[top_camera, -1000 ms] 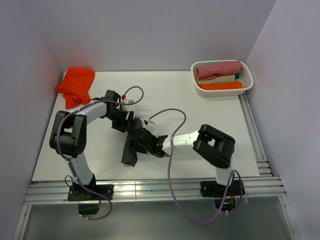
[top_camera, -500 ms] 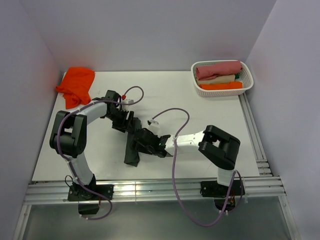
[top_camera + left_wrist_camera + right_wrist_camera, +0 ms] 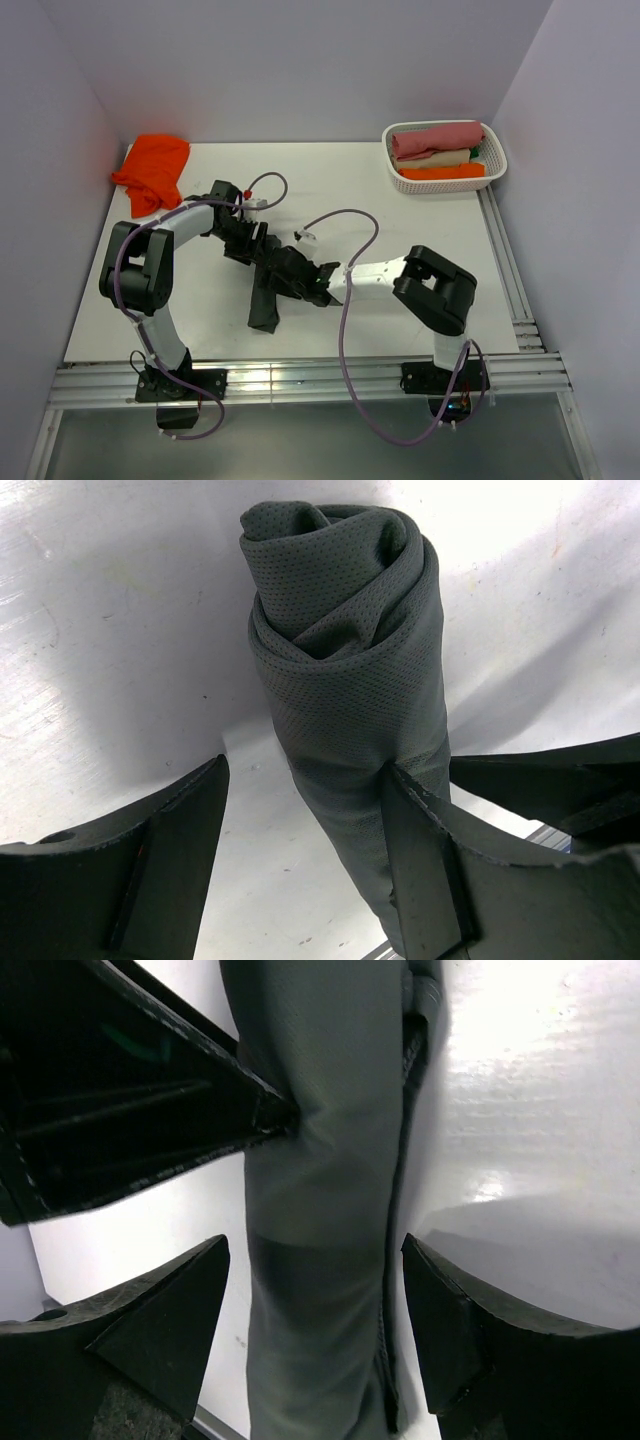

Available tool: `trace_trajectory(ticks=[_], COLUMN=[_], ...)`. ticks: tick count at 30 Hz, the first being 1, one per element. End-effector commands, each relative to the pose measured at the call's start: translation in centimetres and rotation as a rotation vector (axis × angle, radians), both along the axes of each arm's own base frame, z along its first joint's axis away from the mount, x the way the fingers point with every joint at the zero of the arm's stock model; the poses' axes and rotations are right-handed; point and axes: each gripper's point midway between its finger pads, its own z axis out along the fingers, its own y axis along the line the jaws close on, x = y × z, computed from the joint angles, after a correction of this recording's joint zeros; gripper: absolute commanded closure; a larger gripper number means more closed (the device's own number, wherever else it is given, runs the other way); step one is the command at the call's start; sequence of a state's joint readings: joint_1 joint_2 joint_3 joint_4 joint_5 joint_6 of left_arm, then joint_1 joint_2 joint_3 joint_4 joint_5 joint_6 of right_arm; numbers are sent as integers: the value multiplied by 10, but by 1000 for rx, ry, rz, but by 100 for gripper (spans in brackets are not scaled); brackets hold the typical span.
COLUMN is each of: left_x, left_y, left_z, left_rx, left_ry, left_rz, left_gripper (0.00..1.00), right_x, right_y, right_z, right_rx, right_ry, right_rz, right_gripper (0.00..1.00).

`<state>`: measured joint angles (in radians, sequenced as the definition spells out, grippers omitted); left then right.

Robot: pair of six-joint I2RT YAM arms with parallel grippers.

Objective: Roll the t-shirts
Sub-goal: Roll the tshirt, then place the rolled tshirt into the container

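We saw the rolled charcoal t-shirt run lengthwise between our left gripper and right gripper, both spread wide, clamping nothing.

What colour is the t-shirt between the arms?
The t-shirt is charcoal grey, clearest in left wrist view.

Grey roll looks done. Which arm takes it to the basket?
Right, probably. The white basket sits at the far right corner, on that arm's side, and the right gripper is open astride the rolled grey t-shirt. The left gripper, also open, would have to reach across.
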<state>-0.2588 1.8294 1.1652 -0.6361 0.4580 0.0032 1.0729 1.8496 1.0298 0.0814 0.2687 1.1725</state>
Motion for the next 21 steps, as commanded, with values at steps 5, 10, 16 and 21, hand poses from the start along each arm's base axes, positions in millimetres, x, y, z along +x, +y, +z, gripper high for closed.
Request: trace_trajectory(ticks=[5, 10, 16, 21], left_x=[4, 4, 4, 3], left_y=[13, 12, 12, 11], left_z=[-14, -14, -14, -15], left_rx=[88, 83, 83, 77], left_ry=[-27, -29, -27, -22], left_rz=[3, 3, 3, 1], left_gripper=[33, 33, 33, 33], right_x=[11, 15, 14, 15], right_y=[3, 8, 7, 5], right_z=[-7, -21, -34, -41], right_rx=[-39, -99, -121, -142], right_ry=[0, 20, 41, 48], right_rz=[-17, -12, -22, -35], right_gripper=[23, 24, 29, 55])
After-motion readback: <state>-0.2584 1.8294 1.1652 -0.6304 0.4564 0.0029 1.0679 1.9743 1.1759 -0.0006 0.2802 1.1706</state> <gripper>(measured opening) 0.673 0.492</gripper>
